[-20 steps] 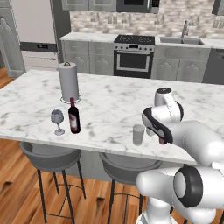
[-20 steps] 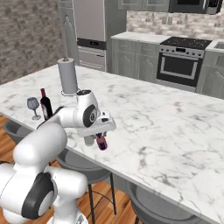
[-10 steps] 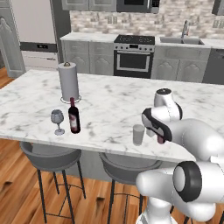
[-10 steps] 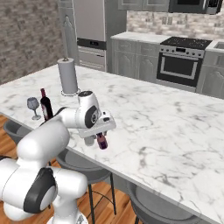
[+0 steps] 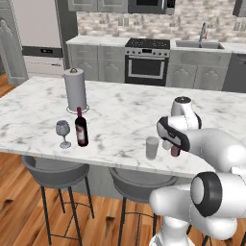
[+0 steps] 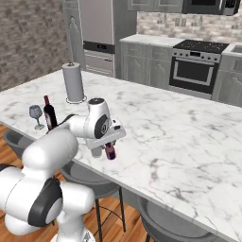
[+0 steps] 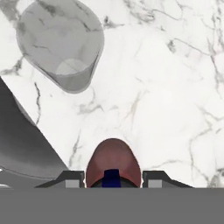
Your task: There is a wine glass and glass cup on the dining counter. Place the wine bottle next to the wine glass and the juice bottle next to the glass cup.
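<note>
Bent low over the white grey-veined marble tabletop [image 5: 120, 110], right of centre in the left base view. Jaws pinching the stubby dark-red juice bottle [image 7: 113, 164], upright, just right of the translucent grey tumbler [image 5: 152, 147].

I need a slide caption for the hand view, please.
Jaws shut on the juice bottle, held above the dining counter beside the glass cup.

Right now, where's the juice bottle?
The juice bottle is clamped in the gripper at the dining counter's near edge, just right of the glass cup.
</note>
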You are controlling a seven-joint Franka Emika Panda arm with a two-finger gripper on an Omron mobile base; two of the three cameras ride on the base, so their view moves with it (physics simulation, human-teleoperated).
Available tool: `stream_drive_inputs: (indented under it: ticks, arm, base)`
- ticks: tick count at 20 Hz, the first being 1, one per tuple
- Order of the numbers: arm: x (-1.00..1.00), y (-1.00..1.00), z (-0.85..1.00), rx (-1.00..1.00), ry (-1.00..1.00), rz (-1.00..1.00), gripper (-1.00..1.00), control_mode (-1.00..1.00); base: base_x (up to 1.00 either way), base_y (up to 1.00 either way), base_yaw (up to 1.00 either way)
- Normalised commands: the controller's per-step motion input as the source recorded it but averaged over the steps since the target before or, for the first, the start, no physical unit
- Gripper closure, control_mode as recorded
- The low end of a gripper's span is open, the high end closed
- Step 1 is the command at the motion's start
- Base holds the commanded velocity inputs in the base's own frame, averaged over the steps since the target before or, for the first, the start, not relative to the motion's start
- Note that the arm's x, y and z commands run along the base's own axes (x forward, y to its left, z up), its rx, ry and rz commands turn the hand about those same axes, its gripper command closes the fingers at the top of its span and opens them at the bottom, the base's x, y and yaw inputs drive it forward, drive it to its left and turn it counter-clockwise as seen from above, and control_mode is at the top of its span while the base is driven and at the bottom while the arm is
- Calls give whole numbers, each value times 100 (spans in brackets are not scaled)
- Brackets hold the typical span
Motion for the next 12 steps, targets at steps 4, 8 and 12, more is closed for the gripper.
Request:
stream_drive_inputs:
  ticks: [4,8,12]
  arm:
    - [4,1,-8,8,1,13,100,-100]
    - [5,2,-14,12,3,13,100,-100]
    - [2,3,-16,9,0,13,100,-100]
  base:
    - [0,0,0]
    - [0,0,0]
    - [0,0,0]
